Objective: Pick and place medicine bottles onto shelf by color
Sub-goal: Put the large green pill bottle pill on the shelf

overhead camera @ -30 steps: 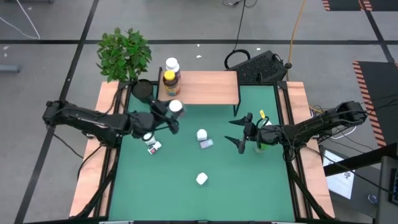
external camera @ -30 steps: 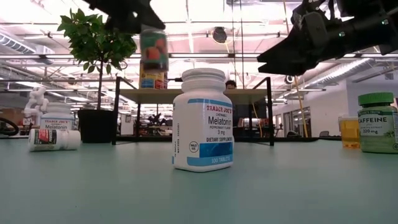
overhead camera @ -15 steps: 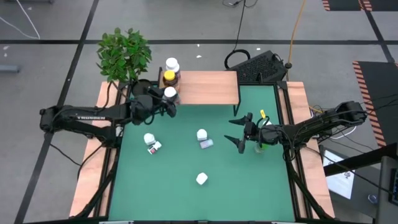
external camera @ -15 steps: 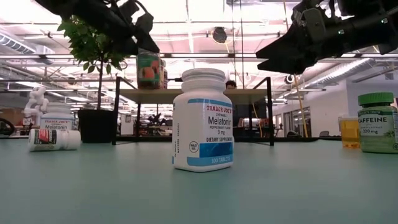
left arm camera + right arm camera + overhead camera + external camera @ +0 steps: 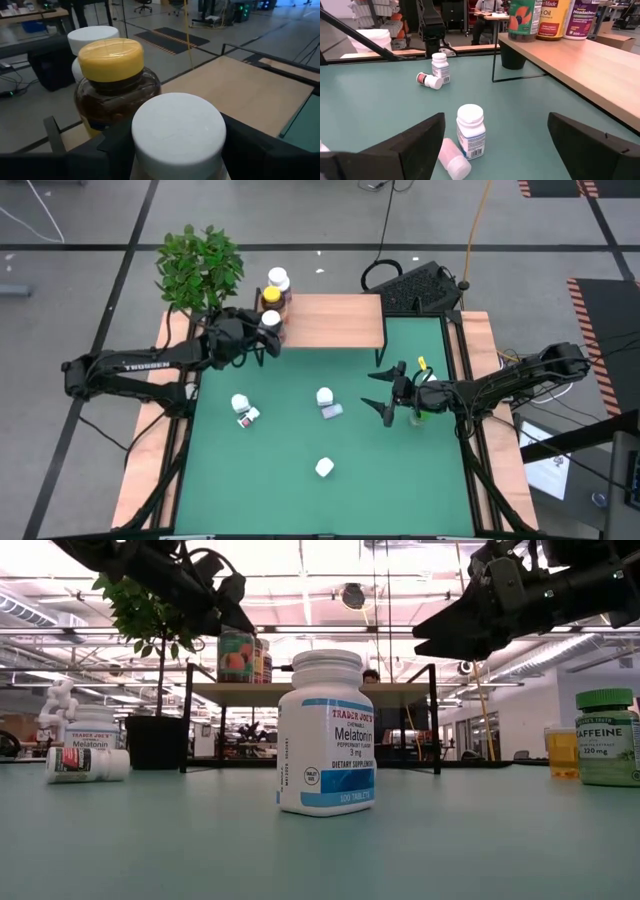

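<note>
White-capped bottle (image 5: 270, 320) stood at the shelf (image 5: 340, 320) end nearest the plant (image 5: 200, 265), clamped in the left gripper (image 5: 262, 335), its label showing. The right gripper (image 5: 385, 395), beside the shelf, gaped wide.

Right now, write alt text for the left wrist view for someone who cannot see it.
The left claw grips a white-capped bottle at the shelf, right beside a yellow-capped amber bottle standing on the light wood top. Another white-capped bottle stands just behind the amber one.
</note>
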`<act>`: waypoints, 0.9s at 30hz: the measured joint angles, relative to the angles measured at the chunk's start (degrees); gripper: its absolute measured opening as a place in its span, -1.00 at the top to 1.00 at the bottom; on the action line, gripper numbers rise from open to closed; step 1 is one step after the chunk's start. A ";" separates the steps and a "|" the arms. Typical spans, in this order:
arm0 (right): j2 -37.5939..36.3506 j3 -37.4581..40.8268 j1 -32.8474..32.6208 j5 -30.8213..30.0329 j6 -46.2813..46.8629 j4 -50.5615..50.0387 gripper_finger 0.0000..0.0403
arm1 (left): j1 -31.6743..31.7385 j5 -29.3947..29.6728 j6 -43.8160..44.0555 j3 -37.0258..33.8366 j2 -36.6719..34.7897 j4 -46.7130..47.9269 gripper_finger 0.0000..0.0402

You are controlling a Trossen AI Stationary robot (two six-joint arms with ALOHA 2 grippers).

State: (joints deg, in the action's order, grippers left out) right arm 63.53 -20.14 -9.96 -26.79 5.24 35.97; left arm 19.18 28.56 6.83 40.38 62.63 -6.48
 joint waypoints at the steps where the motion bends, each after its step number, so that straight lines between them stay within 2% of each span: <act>1: 0.00 0.00 0.00 0.01 0.01 -0.01 -0.72 | 0.21 -0.02 0.30 0.00 0.00 0.00 -0.21; 7: 0.00 0.00 0.00 0.01 0.06 0.19 -0.72 | 1.09 -0.07 0.60 0.00 0.00 0.00 -0.31; 16: 0.00 0.00 0.00 0.01 0.10 0.19 -0.72 | -0.33 -0.13 -2.05 0.00 0.09 -1.25 -0.31; 27: 0.04 0.00 0.24 0.01 0.75 -2.90 -0.72 | -5.66 0.40 -6.15 -0.02 -0.19 -1.38 -0.32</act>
State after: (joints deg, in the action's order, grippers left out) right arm 63.56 -20.14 -9.72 -26.79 6.00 33.07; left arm 13.52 28.96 0.68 40.36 62.45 -7.86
